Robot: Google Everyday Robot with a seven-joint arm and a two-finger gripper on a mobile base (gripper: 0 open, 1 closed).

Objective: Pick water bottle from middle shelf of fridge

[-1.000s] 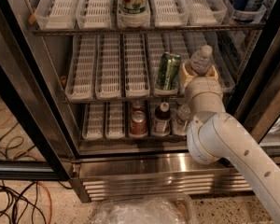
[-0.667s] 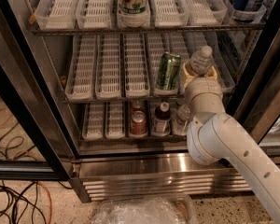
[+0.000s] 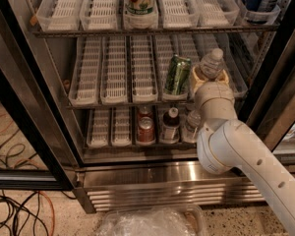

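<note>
The water bottle stands on the fridge's middle shelf, its label unreadable. A green can sits just left of it. The pincer surrounds its lower body; whether it grips cannot be told. The white arm rises from below right of it. Cables lie on the speckled floor, far below left.

Gripper on middle shelf — green can just left — left lanes open

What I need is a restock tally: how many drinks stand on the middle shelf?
2. A green can stands right of centre on the middle shelf; the water bottle stands just right of it, with the tool at its base. The arm could hide more.
</note>
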